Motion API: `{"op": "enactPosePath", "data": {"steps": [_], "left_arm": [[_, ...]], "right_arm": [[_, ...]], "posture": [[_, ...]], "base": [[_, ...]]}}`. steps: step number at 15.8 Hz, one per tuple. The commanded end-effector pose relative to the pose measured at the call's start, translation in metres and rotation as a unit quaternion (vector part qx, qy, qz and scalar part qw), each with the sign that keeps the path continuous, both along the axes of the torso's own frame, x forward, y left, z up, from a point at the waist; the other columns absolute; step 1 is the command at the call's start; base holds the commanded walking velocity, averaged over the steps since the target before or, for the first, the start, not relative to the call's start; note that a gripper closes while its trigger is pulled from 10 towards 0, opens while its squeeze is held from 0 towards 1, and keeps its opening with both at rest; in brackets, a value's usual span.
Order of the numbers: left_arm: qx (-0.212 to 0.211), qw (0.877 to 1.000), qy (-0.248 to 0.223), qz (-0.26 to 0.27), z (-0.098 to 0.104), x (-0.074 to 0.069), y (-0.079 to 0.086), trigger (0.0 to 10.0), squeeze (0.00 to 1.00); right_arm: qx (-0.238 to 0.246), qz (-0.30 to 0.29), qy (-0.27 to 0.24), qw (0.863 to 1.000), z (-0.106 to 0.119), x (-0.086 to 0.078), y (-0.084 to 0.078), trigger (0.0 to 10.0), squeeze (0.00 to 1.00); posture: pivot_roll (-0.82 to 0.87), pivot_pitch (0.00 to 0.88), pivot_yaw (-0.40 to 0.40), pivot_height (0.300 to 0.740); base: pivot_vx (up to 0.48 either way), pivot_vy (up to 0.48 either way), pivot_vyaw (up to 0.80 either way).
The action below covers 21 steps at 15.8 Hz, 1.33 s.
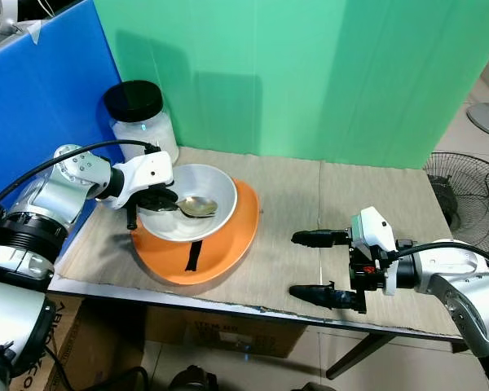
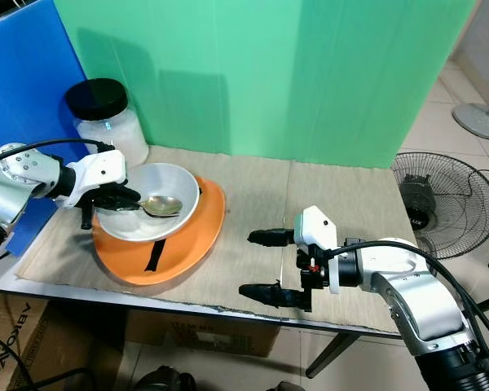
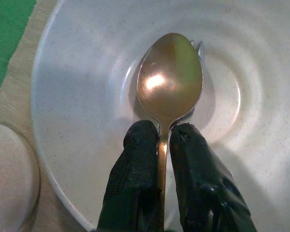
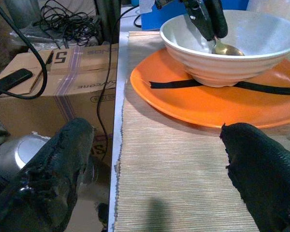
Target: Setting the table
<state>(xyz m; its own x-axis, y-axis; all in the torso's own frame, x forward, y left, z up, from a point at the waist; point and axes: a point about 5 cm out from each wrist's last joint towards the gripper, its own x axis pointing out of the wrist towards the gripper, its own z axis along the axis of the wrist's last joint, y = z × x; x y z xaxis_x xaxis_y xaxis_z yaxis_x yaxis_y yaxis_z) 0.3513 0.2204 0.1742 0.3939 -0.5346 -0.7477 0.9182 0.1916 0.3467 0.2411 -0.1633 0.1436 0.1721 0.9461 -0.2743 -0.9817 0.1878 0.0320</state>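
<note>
Pinching the spoon handle, the left gripper holds it inside the white bowl on the orange plate. Behind stands 1 jar. The right gripper hovers spread over the mat.

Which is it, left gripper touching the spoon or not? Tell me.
Touching. In the left wrist view the left gripper has its two black fingers pinched against the spoon handle, one on each side, no gap, with the spoon's head over the white bowl.
</note>
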Motion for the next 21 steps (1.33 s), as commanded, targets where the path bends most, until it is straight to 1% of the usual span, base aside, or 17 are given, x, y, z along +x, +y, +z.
{"op": "enactPosePath", "data": {"steps": [1,2,3,4,5,6,7,8,12,15,18,21], "left_arm": [[0.01,1.0,-0.001,0.007,0.0,0.0,0.002,10.0,0.0],[0.006,1.0,0.003,0.006,0.001,0.001,0.001,10.0,0.0],[0.0,1.0,0.004,0.007,0.002,0.001,0.0,10.0,0.44],[-0.003,1.0,0.002,0.009,0.003,0.002,0.0,10.0,0.44],[-0.006,1.0,0.0,0.007,0.004,0.002,-0.001,10.0,1.0],[-0.003,1.0,-0.005,0.005,0.005,0.003,-0.002,10.0,1.0],[0.001,1.0,-0.006,0.001,0.005,0.003,-0.002,10.0,0.32],[0.002,1.0,-0.005,-0.001,0.005,0.003,-0.002,10.0,0.0],[0.006,1.0,0.013,-0.007,0.0,-0.001,-0.002,10.0,0.0],[0.012,1.0,0.013,0.004,-0.004,0.001,0.0,10.0,0.0],[0.035,0.999,0.011,0.016,-0.009,0.002,0.004,10.0,0.0],[0.029,0.999,0.004,0.018,-0.008,0.004,0.003,10.0,0.0]], "right_arm": [[-0.006,0.006,-0.005,1.0,0.001,0.002,0.001,10.0,0.0],[-0.005,0.006,-0.005,1.0,0.001,0.002,0.001,10.0,0.0],[-0.005,0.006,-0.005,1.0,0.001,0.002,0.001,10.0,0.0],[-0.005,0.006,-0.005,1.0,0.001,0.002,0.001,10.0,0.0],[-0.005,0.007,-0.005,1.0,0.0,0.002,0.001,10.0,0.0],[-0.004,0.007,-0.004,1.0,0.0,0.002,0.001,10.0,0.0],[-0.004,0.006,-0.005,1.0,0.0,0.002,0.001,10.0,0.0],[-0.003,0.006,-0.004,1.0,0.0,0.002,0.001,10.0,0.0],[-0.003,0.007,-0.003,1.0,-0.001,0.0,0.001,10.0,0.0],[-0.003,0.007,-0.003,1.0,-0.001,0.0,0.001,10.0,0.0],[-0.004,0.007,-0.003,1.0,-0.001,0.0,0.001,10.0,0.0],[-0.004,0.006,-0.004,1.0,0.0,0.0,0.001,10.0,0.0]], "posture": [[-0.06,0.019,0.052,0.74],[-0.06,0.017,0.051,0.74],[-0.06,0.017,0.053,0.74],[-0.06,0.017,0.053,0.74],[-0.06,0.016,0.053,0.74],[-0.06,0.016,0.055,0.74],[-0.06,0.016,0.057,0.74],[-0.06,0.017,0.057,0.74],[-0.06,0.021,0.063,0.74],[-0.07,0.026,0.064,0.74],[-0.07,0.027,0.067,0.74],[-0.07,0.026,0.069,0.74]], "base": [[0.0,0.0,0.0],[0.0,0.0,0.0],[0.0,0.0,0.0],[0.0,0.0,0.0],[0.0,0.0,0.0],[0.0,0.0,0.0],[0.0,0.0,0.0],[0.0,0.0,0.0],[0.0,0.0,0.0],[0.0,0.0,0.0],[0.0,0.0,0.0],[0.0,0.0,0.0]]}}
